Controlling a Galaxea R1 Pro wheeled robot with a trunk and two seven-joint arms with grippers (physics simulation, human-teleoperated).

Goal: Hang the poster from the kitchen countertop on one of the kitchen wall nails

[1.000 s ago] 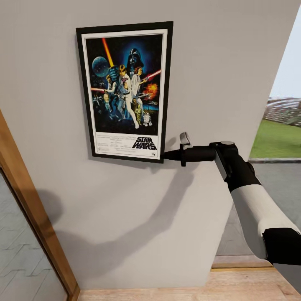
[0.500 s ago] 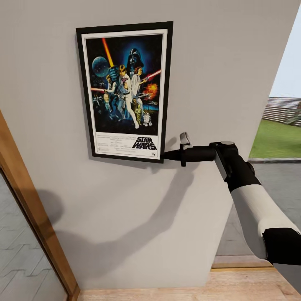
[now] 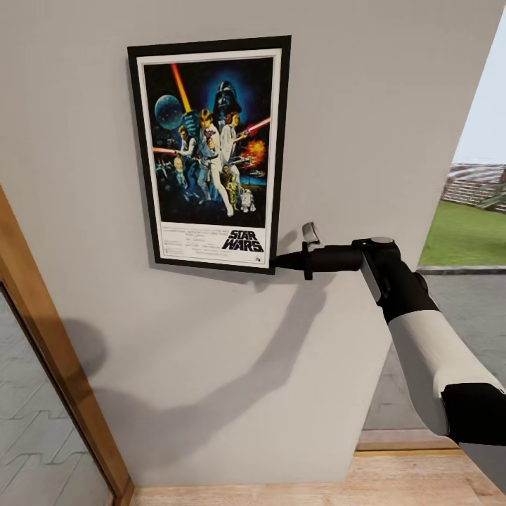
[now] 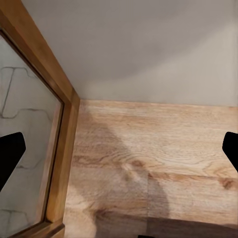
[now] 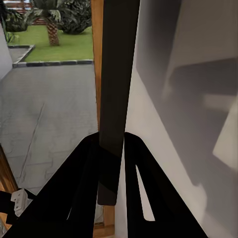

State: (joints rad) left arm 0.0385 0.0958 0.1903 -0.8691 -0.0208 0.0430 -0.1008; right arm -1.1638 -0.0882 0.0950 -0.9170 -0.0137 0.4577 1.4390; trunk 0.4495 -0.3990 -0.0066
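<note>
Held just in front of the light grey wall (image 3: 211,365), the poster (image 3: 211,151) stands upright in portrait position, with its black frame, white inner border, dark blue artwork and the black "STAR WARS" logo near its bottom edge. The right gripper (image 3: 275,262) touches the poster at its lower right corner, and the black forearm with its white upper part reaches to that corner from the right side of the poster. In the right wrist view the two dark fingers (image 5: 87,198) are pressed together on the thin black edge of the poster (image 5: 116,89), which runs straight between them, with the wall (image 5: 188,99) just beside it. The shadow of the arm falls on the wall below the poster and goes down toward the left. A wooden door frame (image 3: 42,351) with a glass pane stands to the lower left of the poster, well apart from it, and a wooden floor (image 3: 316,485) lies under the wall. To the right of the poster, past the end of the wall, grass and grey pavement are visible outside. In the left wrist view the left gripper (image 4: 119,153) is spread wide, its two black fingertips at opposite sides with nothing between them, above the wooden floor (image 4: 148,163) and near the door frame (image 4: 59,148).
</note>
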